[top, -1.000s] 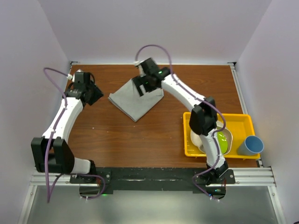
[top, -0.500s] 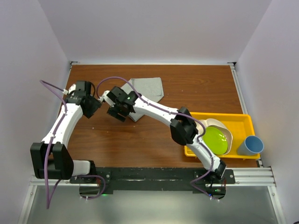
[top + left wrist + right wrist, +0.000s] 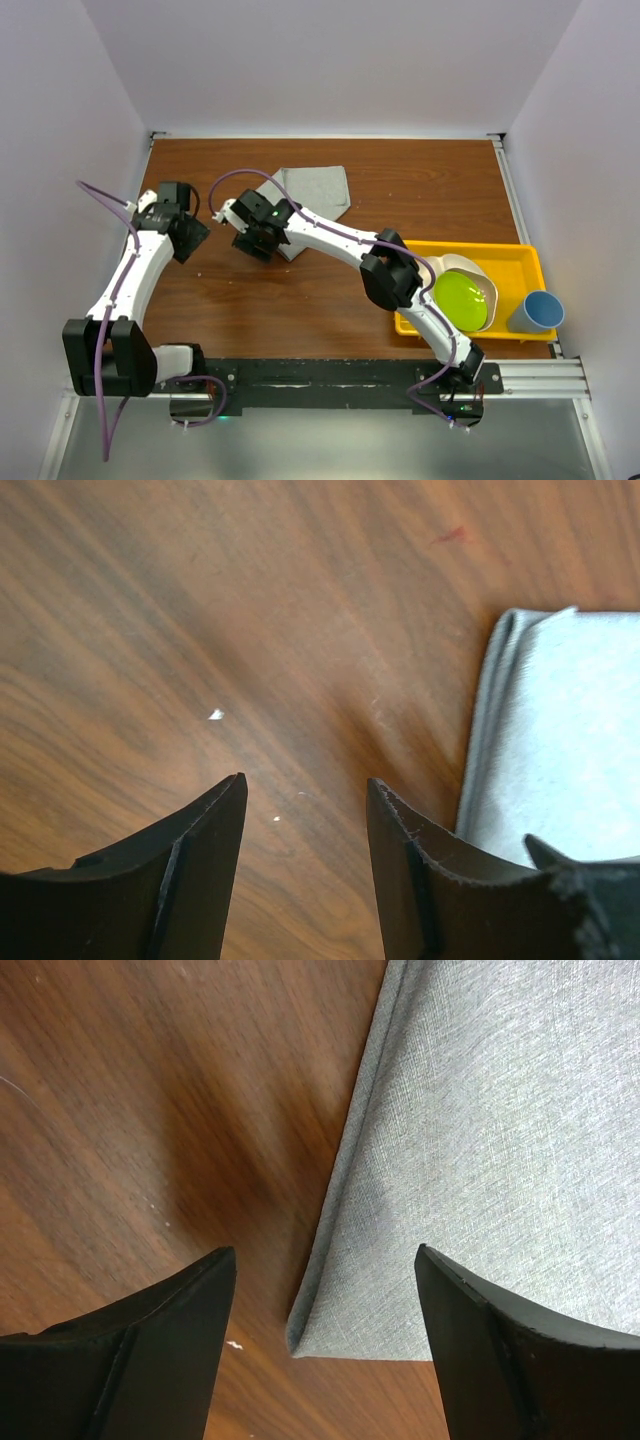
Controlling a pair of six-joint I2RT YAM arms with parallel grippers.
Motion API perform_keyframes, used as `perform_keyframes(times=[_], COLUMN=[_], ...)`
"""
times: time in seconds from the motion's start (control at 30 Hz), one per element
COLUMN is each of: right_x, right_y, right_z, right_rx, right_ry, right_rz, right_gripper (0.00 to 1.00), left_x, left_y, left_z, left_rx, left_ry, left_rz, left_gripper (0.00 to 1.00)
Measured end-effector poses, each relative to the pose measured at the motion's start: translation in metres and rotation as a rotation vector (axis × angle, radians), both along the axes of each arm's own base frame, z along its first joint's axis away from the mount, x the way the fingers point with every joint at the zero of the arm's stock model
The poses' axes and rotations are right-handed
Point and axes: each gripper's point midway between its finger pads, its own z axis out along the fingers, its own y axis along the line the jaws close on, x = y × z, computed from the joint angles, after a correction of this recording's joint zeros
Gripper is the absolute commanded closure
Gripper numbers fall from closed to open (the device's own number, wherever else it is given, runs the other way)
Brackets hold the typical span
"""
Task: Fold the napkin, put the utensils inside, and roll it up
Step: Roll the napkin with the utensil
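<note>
The light grey napkin (image 3: 318, 192) lies folded on the wooden table at the far middle. My right gripper (image 3: 256, 240) hangs open and empty over its near left corner. In the right wrist view the gripper (image 3: 324, 1251) straddles the folded corner of the napkin (image 3: 500, 1140). My left gripper (image 3: 188, 238) is open and empty over bare wood, left of the napkin. In the left wrist view the gripper (image 3: 305, 780) has the napkin's edge (image 3: 560, 730) to its right. The spoon is not in view.
A yellow tray (image 3: 512, 255) at the near right holds a green plate (image 3: 462, 298) and a white bowl (image 3: 462, 264). A blue cup (image 3: 536, 312) stands in the right end of the tray. White walls close in the table's left, far and right sides.
My right gripper swung from the napkin's far edge to its near left corner, and the napkin stayed where it was. My left gripper drifted nearer.
</note>
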Motion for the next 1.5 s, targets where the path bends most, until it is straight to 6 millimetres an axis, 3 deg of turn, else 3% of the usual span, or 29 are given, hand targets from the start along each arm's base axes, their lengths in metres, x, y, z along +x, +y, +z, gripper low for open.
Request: perform_keyframes(times=[0.37, 0.6, 1.0, 1.2, 1.33, 1.5], right_x=[0.012, 0.022, 0.027, 0.034, 0.036, 0.035], right_y=[0.004, -0.004, -0.003, -0.006, -0.007, -0.007], right_z=[-0.001, -0.025, -0.035, -0.038, -0.038, -0.038], right_rx=[0.068, 0.045, 0.092, 0.141, 0.169, 0.199], right_ry=[0.03, 0.055, 0.086, 0.119, 0.145, 0.176], right_rz=[0.0, -0.015, -0.054, -0.113, -0.136, -0.144], right_gripper=[0.29, 0.3, 0.59, 0.73, 0.76, 0.82], left_x=[-0.012, -0.017, -0.018, -0.004, 0.018, 0.031], left_y=[0.011, 0.023, 0.025, 0.0, -0.031, -0.062], left_z=[-0.007, -0.012, -0.016, -0.024, -0.026, -0.037], left_rx=[0.037, 0.043, 0.031, -0.072, -0.198, -0.351], left_ry=[0.027, 0.043, 0.046, 0.004, -0.08, -0.134], left_rz=[0.034, 0.074, 0.072, -0.1, -0.255, -0.346], left_gripper=[0.43, 0.43, 0.44, 0.43, 0.43, 0.39])
